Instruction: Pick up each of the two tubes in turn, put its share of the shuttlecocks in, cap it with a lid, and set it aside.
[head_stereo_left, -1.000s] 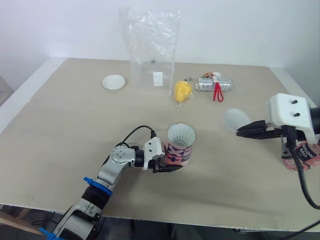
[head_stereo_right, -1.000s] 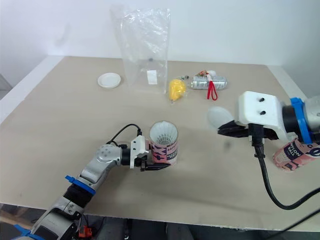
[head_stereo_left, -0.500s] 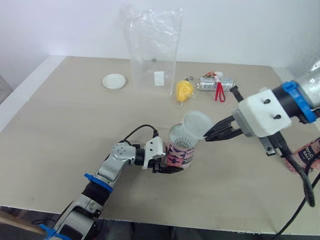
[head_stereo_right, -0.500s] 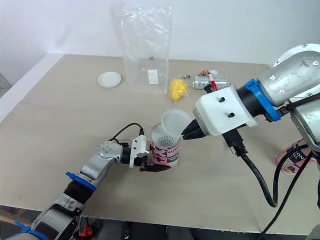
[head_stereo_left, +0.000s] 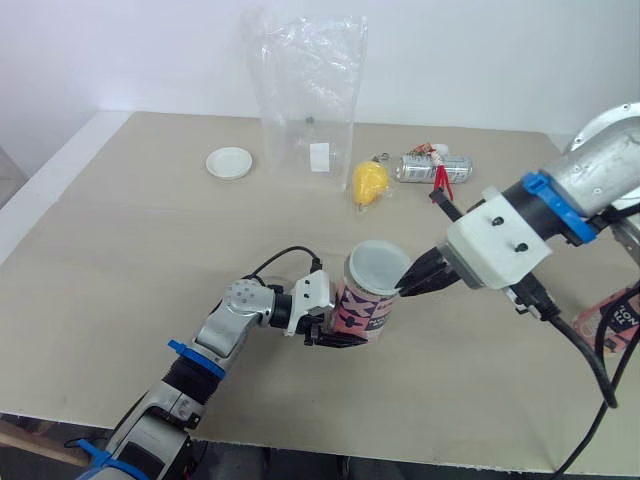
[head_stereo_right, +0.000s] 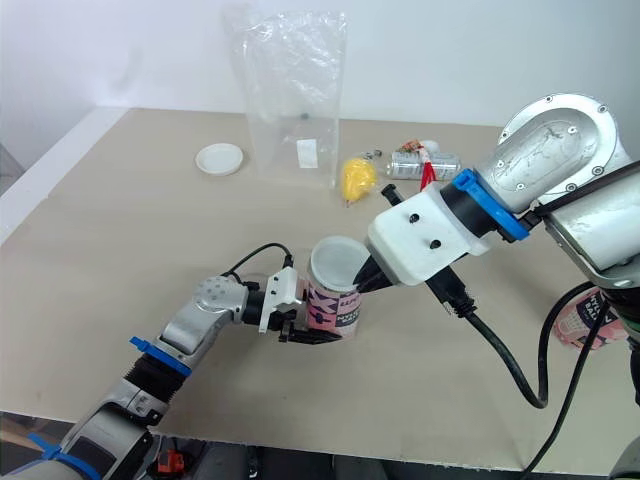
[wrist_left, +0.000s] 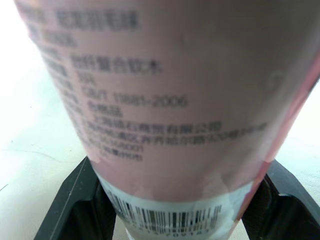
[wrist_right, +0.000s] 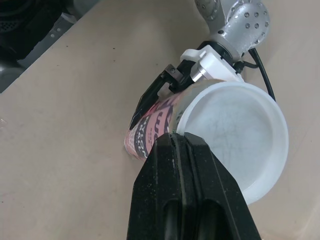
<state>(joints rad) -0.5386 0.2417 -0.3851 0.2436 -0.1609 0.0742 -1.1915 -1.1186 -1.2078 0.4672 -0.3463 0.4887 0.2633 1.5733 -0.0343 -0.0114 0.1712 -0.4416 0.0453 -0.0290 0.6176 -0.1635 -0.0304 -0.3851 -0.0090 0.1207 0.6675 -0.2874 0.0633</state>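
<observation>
Tube (head_stereo_left: 362, 310) upright on the table (head_stereo_left: 120, 250), near the front edge at about mid-width, pink printed wall facing the head camera. Clamped low on that wall by the left gripper (head_stereo_left: 340, 322), one black finger (wrist_left: 75, 200) on each side, jaws closed onto it. Topped by a whitish lid (head_stereo_left: 378, 266) lying over the mouth, a little tilted; cannot tell whether pressed fully home. Pinched at the lid's rim by the right gripper (wrist_right: 175, 145), reaching in from the right, fingers pressed together on the rim. Second tube (head_stereo_right: 585, 325) well apart at the table's right edge, pink too, partly hidden behind the right arm. Farther back, a clear bag (head_stereo_left: 308, 100) standing upright, spare lid (head_stereo_left: 229, 162) flat to its left, a yellow thing (head_stereo_left: 366, 182) just to its right, then a can (head_stereo_left: 420, 167) on its side with a red loop (head_stereo_left: 440, 180) across it.
</observation>
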